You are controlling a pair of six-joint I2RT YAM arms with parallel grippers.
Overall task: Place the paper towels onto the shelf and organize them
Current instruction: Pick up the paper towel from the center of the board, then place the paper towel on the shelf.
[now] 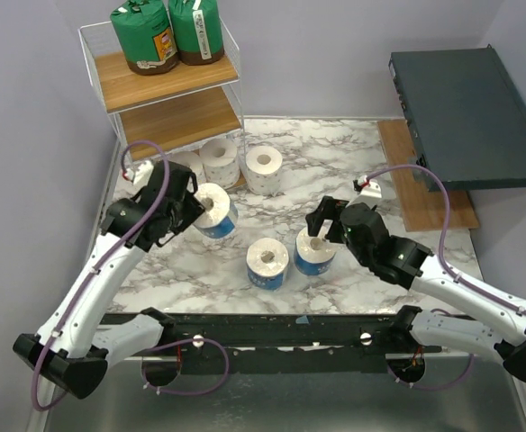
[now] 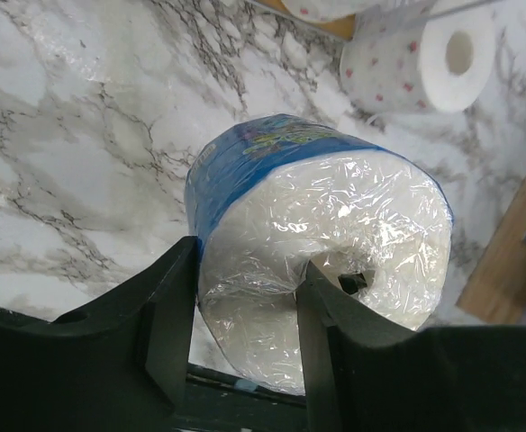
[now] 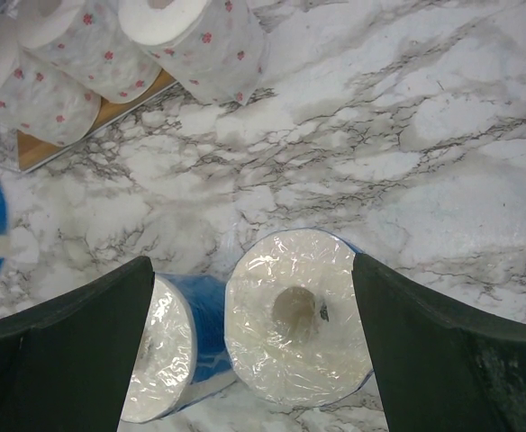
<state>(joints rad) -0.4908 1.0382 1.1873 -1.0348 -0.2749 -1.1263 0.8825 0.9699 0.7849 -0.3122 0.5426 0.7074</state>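
Observation:
My left gripper (image 1: 191,209) (image 2: 245,315) is shut on a blue-wrapped paper towel roll (image 1: 214,210) (image 2: 326,225), one finger in its core and one outside its wall; the roll is tilted on its side. Two more blue-wrapped rolls (image 1: 268,263) (image 1: 314,252) stand upright mid-table. My right gripper (image 1: 321,225) (image 3: 263,342) is open, its fingers either side of the right one (image 3: 294,315); the other roll (image 3: 168,346) stands beside it. The wire shelf (image 1: 168,85) stands at the back left with two green-wrapped rolls (image 1: 143,36) (image 1: 196,30) on its top board.
White red-dotted rolls (image 1: 220,160) (image 1: 187,164) sit at the shelf's bottom tier, and another (image 1: 264,168) (image 3: 200,36) stands on the marble just to their right. A dark grey flat box (image 1: 470,117) sits on a wooden board at the back right.

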